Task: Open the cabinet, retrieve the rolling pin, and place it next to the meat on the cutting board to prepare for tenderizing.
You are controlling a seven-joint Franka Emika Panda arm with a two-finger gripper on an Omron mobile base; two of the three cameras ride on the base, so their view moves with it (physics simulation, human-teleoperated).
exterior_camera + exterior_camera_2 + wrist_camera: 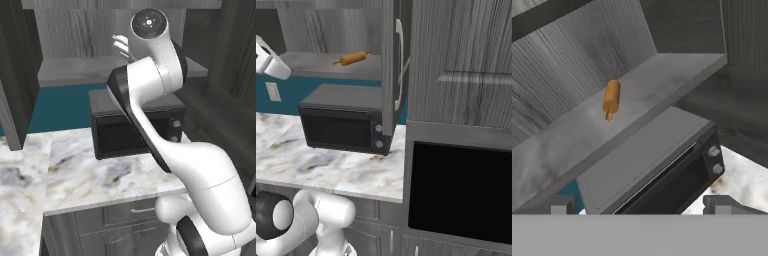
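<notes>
Arm raised high, elbow bent; end effector (639, 205) tilted downward, fingers wide apart, nothing held.

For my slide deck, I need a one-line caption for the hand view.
Open gripper looks over the microwave at the rolling pin lying on the open cabinet shelf.

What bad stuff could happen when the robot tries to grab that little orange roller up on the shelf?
1. The rolling pin is round and lies loose on the cabinet shelf, so a nudge from the open pincer might roll it away or off the edge onto the microwave.
2. The open cabinet door hangs beside the microwave, and the arm might bump it while reaching in.
3. The rolling pin is small, so the pincer could close crooked and drop it.
</notes>
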